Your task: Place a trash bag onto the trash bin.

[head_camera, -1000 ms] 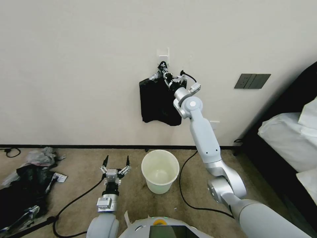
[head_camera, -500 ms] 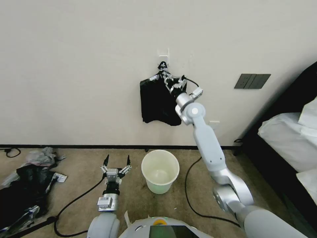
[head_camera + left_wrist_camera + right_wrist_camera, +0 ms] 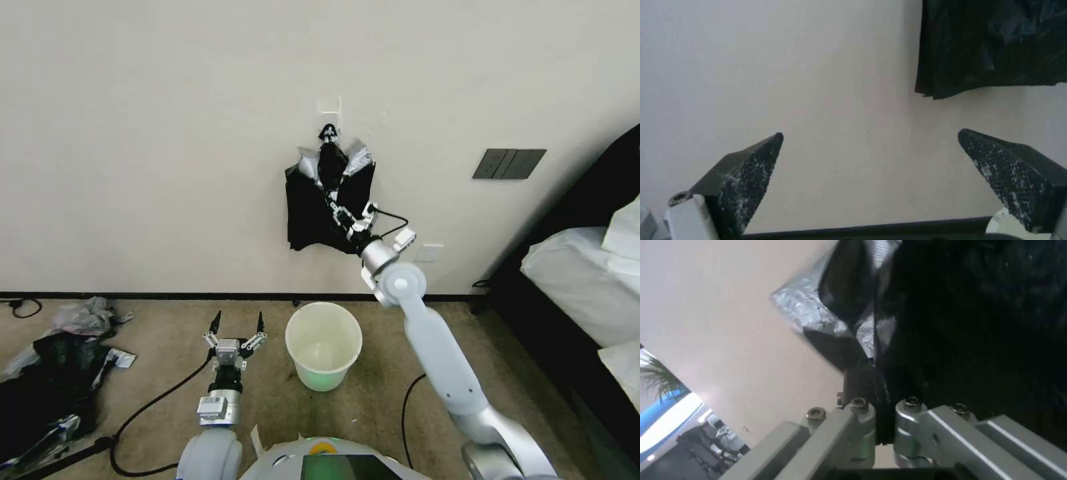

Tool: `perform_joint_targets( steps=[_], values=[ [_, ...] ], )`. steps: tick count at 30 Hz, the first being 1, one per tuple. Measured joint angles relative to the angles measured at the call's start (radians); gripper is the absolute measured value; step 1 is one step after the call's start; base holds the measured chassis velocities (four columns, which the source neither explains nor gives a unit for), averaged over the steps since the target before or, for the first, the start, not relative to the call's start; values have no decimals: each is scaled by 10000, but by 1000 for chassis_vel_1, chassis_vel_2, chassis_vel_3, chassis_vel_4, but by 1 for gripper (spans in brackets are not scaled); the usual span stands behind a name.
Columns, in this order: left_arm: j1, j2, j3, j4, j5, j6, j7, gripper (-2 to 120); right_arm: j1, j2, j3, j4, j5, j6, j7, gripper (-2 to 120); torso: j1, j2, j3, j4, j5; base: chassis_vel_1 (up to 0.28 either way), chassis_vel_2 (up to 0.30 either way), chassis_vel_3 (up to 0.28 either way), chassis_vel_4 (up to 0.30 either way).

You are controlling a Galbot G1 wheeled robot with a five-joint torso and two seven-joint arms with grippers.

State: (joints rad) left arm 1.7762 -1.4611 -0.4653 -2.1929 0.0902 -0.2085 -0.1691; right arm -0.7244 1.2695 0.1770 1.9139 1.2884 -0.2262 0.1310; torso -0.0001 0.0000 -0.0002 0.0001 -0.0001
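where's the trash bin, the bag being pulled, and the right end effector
trash bin (image 3: 301,323): head view, on the left of its rolled rim.
trash bag (image 3: 331,165): head view, on the stretched strip below the wall hook.
right end effector (image 3: 337,212): head view, at the fingertips shut on the bag.

Glossy pale-grey right arm (image 3: 437,353) with round white joint cap, silver wrist, black cable at 3 o'clock, left gripper (image 3: 237,325) with 2 pointed black textured fingers (image 3: 744,173), silver hex bolts
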Motion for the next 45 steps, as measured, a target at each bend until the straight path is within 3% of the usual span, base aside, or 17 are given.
perform_joint_targets(
  steps=[21, 31, 45],
  values=[
    [-5, 67, 186, -34, -1, -8, 4, 100, -3758, -548, -39, 2511, -2857, 350, -394, 0, 0, 1, 0, -1, 1, 0, 0, 0, 0],
    [-73, 144, 270, 67, 1, -10, 11, 100, -5013, -628, -203, 2888, -4295, 629, -720, 0, 0, 1, 1, -1, 1, 0, 0, 0, 0],
    [-97, 134, 276, 96, -2, -16, 20, 100, -5535, -634, -425, 3032, -4932, 845, -856, 0, 0, 1, 1, 0, 1, 0, 0, 0, 0]
  ],
)
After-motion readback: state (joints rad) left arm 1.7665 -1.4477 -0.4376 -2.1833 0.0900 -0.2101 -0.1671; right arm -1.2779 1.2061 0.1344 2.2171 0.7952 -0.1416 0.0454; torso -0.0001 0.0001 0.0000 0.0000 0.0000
